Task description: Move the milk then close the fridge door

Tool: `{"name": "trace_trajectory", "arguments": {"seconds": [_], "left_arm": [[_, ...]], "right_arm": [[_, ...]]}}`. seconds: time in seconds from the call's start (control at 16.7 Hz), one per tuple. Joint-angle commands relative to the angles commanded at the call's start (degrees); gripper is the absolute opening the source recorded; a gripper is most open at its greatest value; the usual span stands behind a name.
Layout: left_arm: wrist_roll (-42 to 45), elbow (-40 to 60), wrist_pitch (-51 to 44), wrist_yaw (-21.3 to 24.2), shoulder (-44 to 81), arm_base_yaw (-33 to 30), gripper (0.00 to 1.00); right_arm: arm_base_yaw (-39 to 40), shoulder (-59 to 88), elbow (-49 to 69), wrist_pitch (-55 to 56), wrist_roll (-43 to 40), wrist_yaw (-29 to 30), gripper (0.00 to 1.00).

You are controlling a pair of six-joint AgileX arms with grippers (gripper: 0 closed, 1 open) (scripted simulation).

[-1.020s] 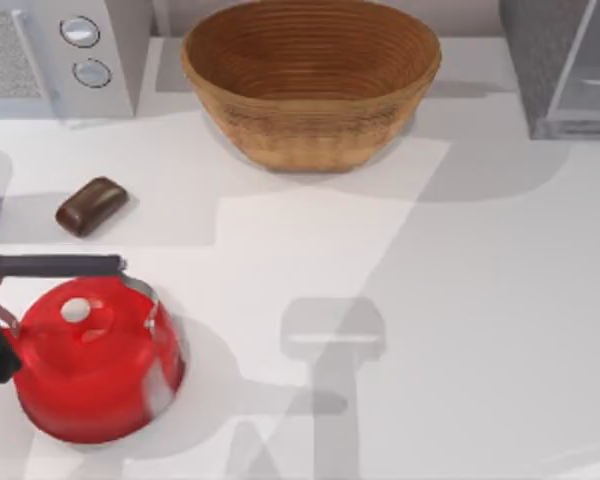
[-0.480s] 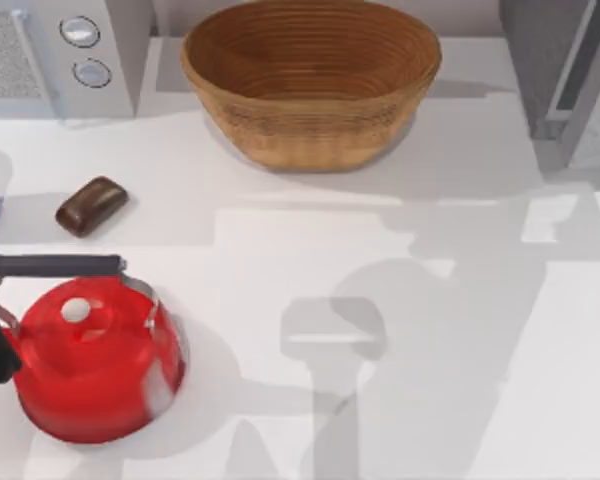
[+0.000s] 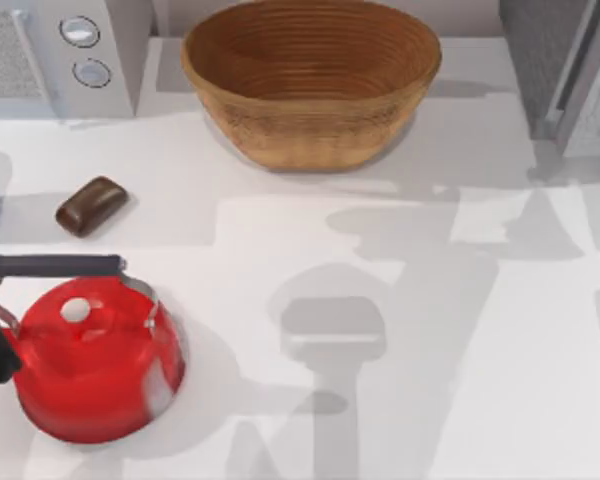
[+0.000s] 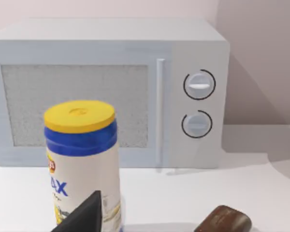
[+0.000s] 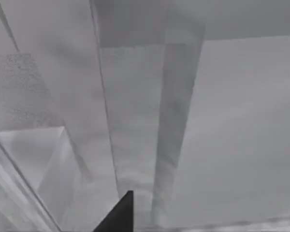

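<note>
Fridge door (image 3: 583,75) ajar at the table's far right corner, its pale panel (image 5: 135,121) close before the right gripper (image 5: 117,215), finger state unreadable, basket (image 3: 311,80) left of the fridge, left gripper (image 4: 82,217) by a yellow-lidded can (image 4: 82,159), microwave (image 4: 108,92) behind, kettle (image 3: 92,358) near.

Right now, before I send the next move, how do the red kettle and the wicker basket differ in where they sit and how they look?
The red kettle is glossy with a black handle and a closed lid; the wicker basket is brown, woven and open-topped. The kettle stands near the table's front left; the basket sits at the back, near the middle. In the top view the basket looks wider than the kettle. Both stand upright on the white table.
</note>
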Motion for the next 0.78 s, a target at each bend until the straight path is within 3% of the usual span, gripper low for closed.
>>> {"name": "trace_trajectory", "arguments": {"seconds": [0.54,0.78], "left_arm": [[0.0,0.0,0.0,0.0,0.0,0.0,1.0],[0.0,0.0,0.0,0.0,0.0,0.0,1.0]], "right_arm": [[-0.1,17.1,22.3,-3.7,0.1,0.4,1.0],[0.1,20.5,25.8,-5.2,0.1,0.4,1.0]]}}
